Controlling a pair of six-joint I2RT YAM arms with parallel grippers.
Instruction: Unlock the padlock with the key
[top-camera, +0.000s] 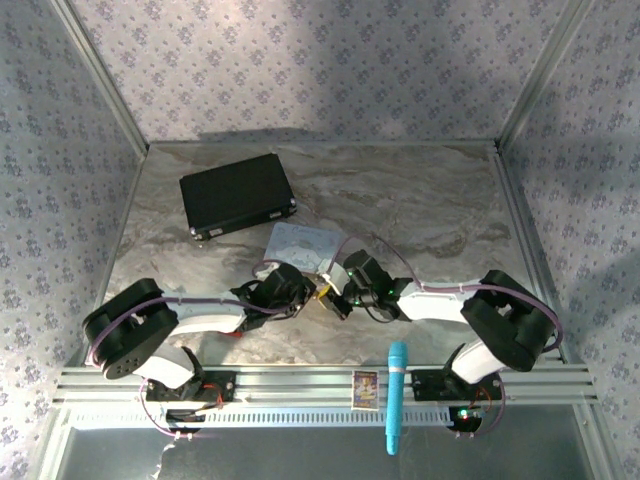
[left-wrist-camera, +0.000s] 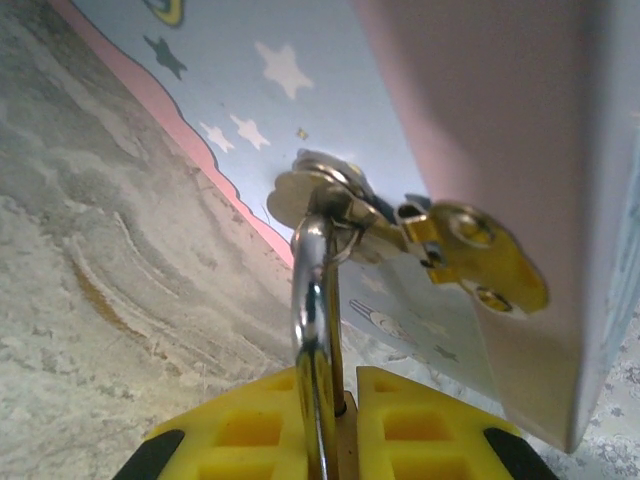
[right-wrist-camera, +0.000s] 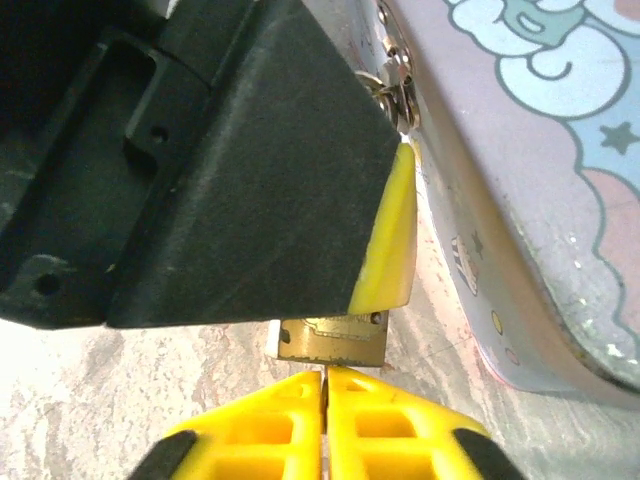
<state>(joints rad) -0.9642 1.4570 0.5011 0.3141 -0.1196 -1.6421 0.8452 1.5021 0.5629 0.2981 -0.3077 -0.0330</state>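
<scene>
Looking down in top view, we find left gripper (top-camera: 312, 290) and right gripper (top-camera: 336, 297) meeting tip to tip at near edge of pastel tin (top-camera: 300, 242).

Left wrist view: we see its fingers (left-wrist-camera: 250, 430) clamped on padlock (left-wrist-camera: 318, 300), shackle long axis running straight up into tin's hasp (left-wrist-camera: 330, 195).

Right wrist view: fingers pressed together on thin silver sliver, likely key (right-wrist-camera: 323, 377), aimed at brass body directly ahead, just beside tin's wall; keyhole hidden from us.

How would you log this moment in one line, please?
left hand shut on padlock | shackle through hasp of tin | right hand shut on key at padlock's base
</scene>
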